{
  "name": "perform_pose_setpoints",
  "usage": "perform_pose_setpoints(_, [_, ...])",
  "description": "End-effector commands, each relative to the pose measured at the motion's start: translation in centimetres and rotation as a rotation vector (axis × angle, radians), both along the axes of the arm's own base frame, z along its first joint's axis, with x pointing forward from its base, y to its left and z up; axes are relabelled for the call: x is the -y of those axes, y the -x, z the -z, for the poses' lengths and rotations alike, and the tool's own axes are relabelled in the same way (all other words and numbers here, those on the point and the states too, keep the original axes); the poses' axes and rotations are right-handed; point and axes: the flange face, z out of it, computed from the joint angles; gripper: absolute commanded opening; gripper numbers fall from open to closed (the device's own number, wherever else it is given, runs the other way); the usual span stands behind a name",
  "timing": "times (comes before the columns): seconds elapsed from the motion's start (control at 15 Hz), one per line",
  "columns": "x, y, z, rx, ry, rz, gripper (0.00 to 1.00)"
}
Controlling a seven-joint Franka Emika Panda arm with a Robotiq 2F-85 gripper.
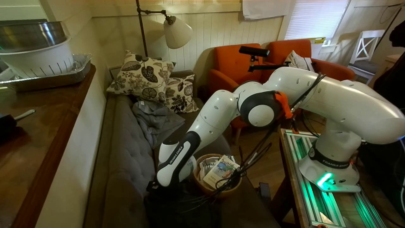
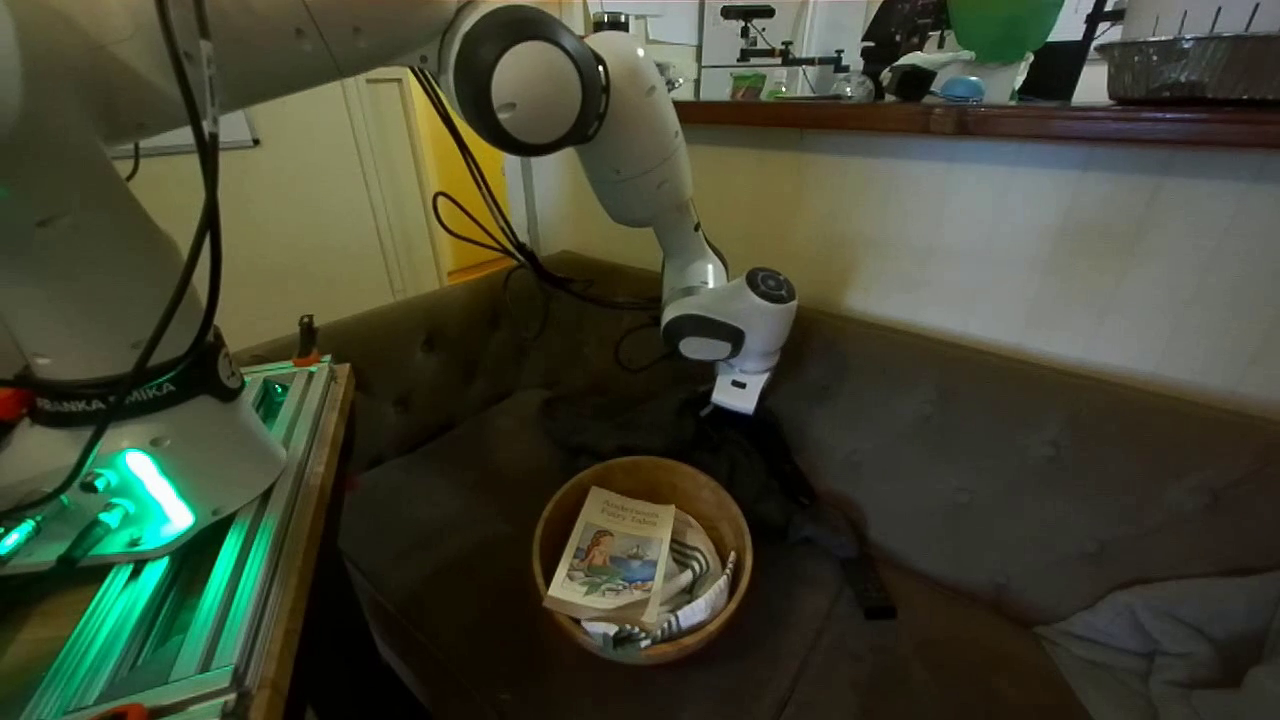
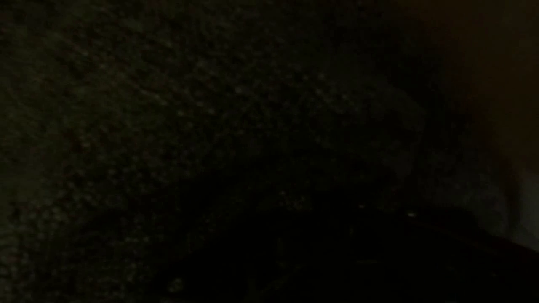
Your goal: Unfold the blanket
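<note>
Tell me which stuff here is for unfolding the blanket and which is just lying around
For the job:
robot arm
dark cloth at its end, presumably the blanket

Just lying about:
wooden bowl
book and striped cloth in it
grey cloth
patterned cushions

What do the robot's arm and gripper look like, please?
The arm is white, with rounded segments and black rings at some joints. White FRANKA EMIKA lettering stands on black near the wrist and base. Black cables run along it, and an orange piece sits near one joint. The gripper looks dark; shadow hides its details.
</note>
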Motion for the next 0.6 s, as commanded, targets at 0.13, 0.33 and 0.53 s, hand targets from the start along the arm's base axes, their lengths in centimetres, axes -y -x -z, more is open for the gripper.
perform_pose_setpoints(0.13, [-4.4,0.3,-0.2,-0.165,-0.045,-0.263,0.00])
perform_pose_setpoints(0.33, [-6.2,-0.3,-0.9,-0.269,-0.066,-0.397,0.00])
perform_pose_setpoints(0.53, [-7.4,-0.8,-1.3,-0.370,-0.032,-0.499,0.00])
